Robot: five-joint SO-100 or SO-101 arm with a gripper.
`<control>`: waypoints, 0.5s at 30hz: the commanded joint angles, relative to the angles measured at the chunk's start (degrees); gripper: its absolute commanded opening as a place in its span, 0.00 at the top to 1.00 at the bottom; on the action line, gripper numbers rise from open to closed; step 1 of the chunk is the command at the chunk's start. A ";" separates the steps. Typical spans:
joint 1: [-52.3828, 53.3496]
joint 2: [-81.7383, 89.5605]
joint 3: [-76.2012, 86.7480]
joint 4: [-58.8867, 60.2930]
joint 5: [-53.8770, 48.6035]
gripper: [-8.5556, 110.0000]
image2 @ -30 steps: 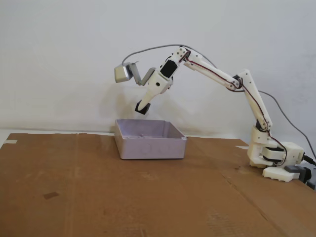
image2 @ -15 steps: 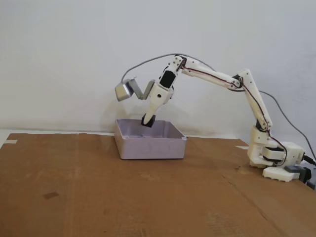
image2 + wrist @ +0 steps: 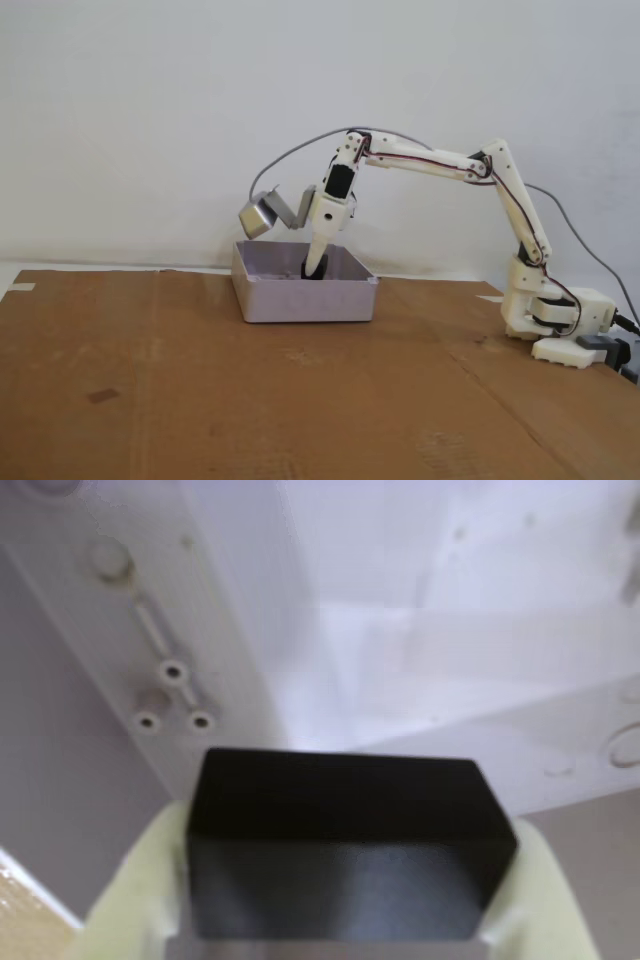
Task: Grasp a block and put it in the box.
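Note:
In the wrist view the black block (image 3: 345,850) fills the lower middle, clamped between my two pale yellow-green fingers (image 3: 140,895). My gripper (image 3: 340,885) is shut on it. Behind the block lie the pale lavender floor and walls of the box (image 3: 420,660). In the fixed view the gripper (image 3: 312,270) points down inside the box (image 3: 300,298), its tip below the rim. Most of the block (image 3: 311,273) shows above the box's front wall. Whether the block touches the floor cannot be told.
The box stands on a brown cardboard sheet (image 3: 300,400) covering the table. The arm's base (image 3: 555,320) sits at the right edge. The silver-grey camera module (image 3: 258,215) hangs left of the gripper, above the box's back left corner. A white wall rises behind.
The arm has lowered steadily, carrying the block from above the box's back rim down into the box. The camera module came down with it.

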 commanded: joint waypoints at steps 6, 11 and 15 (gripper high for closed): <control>-0.44 10.37 3.60 -6.06 0.00 0.84; -0.62 10.46 6.94 -11.69 -0.44 0.84; 0.18 10.37 7.29 -14.24 -0.53 0.84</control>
